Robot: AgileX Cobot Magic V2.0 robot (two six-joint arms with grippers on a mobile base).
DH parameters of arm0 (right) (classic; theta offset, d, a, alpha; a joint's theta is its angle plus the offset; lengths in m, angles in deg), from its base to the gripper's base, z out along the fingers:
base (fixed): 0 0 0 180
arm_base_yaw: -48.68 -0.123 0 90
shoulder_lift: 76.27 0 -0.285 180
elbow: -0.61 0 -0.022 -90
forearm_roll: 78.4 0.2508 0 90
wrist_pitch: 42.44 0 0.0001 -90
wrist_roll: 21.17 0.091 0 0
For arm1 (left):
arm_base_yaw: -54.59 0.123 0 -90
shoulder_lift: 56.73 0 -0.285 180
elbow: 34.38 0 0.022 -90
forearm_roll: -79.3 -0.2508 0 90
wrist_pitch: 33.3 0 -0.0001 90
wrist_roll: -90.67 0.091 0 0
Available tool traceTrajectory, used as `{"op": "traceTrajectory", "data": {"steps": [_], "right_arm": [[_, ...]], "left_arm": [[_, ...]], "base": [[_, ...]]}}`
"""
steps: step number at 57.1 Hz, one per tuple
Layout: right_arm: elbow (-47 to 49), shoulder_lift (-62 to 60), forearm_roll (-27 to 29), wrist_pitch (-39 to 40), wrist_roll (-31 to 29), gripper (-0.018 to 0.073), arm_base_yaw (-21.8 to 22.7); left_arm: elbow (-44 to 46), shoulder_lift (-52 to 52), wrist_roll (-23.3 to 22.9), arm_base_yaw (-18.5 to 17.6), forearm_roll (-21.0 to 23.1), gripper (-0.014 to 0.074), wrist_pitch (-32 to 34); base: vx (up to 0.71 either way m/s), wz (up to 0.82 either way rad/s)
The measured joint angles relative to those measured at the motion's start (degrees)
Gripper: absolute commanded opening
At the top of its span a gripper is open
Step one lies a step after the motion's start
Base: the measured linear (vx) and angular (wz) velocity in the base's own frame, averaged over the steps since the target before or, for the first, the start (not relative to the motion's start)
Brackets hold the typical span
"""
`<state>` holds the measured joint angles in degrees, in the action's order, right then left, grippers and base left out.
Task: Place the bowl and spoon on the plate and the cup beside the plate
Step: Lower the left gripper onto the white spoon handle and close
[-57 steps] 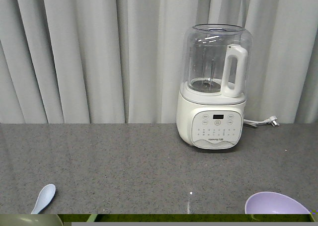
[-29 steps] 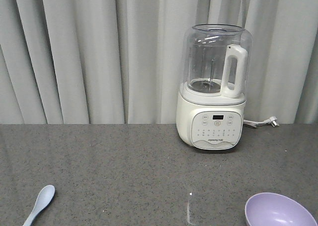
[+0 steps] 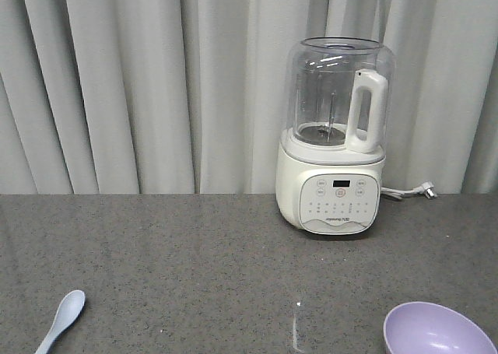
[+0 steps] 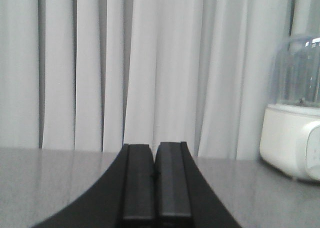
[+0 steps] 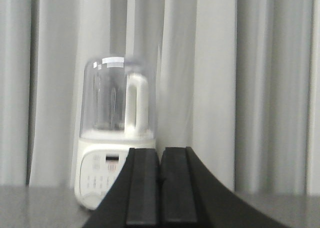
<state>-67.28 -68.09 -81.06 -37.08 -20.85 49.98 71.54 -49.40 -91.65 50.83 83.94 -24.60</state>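
The left tool (image 4: 154, 155) is pointing level toward the far curtain (image 3: 117, 82), well above the grey desk (image 3: 194, 261). Its two black fingers (image 4: 137, 183) are pressing flat together, with only a thin seam between them and nothing pinched. From this wrist view, the blender (image 4: 295, 138) is showing at the right edge, well apart from the tool.

The right tool (image 5: 160, 158) is sitting in the same pose, level and aimed at the curtain, with its fingers (image 5: 177, 188) likewise pressing against each other on nothing. The blender is standing beyond it, a little to the left of the fingertips.

In the front view, neither arm is showing. The spoon (image 3: 62, 317) is lying on the desk at the near left, its rounded scoop pointing up and to the right while its handle is running off the bottom edge. The bowl (image 3: 438, 329) is sitting upright at the near right, with its lower part cut off by the frame. The two are well apart, with bare desk between them. The blender (image 3: 334, 136) is standing at the far right against the curtain, and its cord (image 3: 412, 191) is trailing out to the right.
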Motion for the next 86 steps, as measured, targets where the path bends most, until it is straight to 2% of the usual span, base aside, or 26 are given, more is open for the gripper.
{"op": "traceTrajectory", "data": {"steps": [7,14,20,26,36,44,49,60,65,69,75,86], "right_arm": [[13.7,8.8,0.0,-3.8,-3.4,-0.0009,0.0],[24.2,21.1,0.0,-5.0,-4.0,-0.0009,0.0],[29.3,30.1,0.0,-3.3,-4.0,-0.0009,0.0],[30.6,36.8,0.1,-0.7,-3.9,-0.0009,0.0],[30.6,41.1,0.2,-0.9,-0.9,0.0003,0.0],[30.6,41.0,0.2,-1.0,-0.3,0.0090,0.0],[30.6,41.0,0.2,-1.8,-0.3,0.0202,0.0],[30.6,41.0,0.2,-4.5,-0.3,0.0580,0.0],[30.6,41.0,0.2,-4.2,-0.3,0.0686,0.0],[30.6,41.0,0.2,-3.2,-0.3,0.0716,0.0],[30.6,41.0,0.2,-1.6,0.1,0.0706,0.0],[30.6,41.0,0.2,-1.3,0.4,0.0638,0.0]], "left_arm": [[12.8,6.5,3.5,0.0,0.3,0.0003,1.1],[28.7,19.5,7.5,0.0,0.3,0.0003,1.3],[39.2,32.2,8.9,0.0,0.3,0.0003,-0.5],[44.6,42.3,9.1,0.0,0.3,0.0003,-2.0],[45.4,49.3,9.1,0.0,0.3,0.0015,-4.6],[45.4,49.8,9.1,0.0,0.3,0.0104,-5.2],[45.4,49.8,9.1,0.0,0.3,0.0206,-5.5],[45.4,49.8,9.2,0.0,0.3,0.0512,-8.2],[45.4,49.8,9.3,0.0,0.3,0.0594,-9.3],[45.4,49.8,9.0,0.0,0.5,0.0610,-9.1],[45.4,49.8,5.5,0.0,2.8,0.0590,-9.7],[47.9,53.7,5.5,0.0,2.0,0.0549,-21.8]], "base": [[0.00,0.00],[0.00,0.00],[0.00,0.00],[0.00,0.00],[0.00,0.00],[0.00,0.00],[0.00,0.00],[0.00,0.00],[0.00,0.00],[0.00,0.00],[0.00,0.00],[0.00,0.00]]}}
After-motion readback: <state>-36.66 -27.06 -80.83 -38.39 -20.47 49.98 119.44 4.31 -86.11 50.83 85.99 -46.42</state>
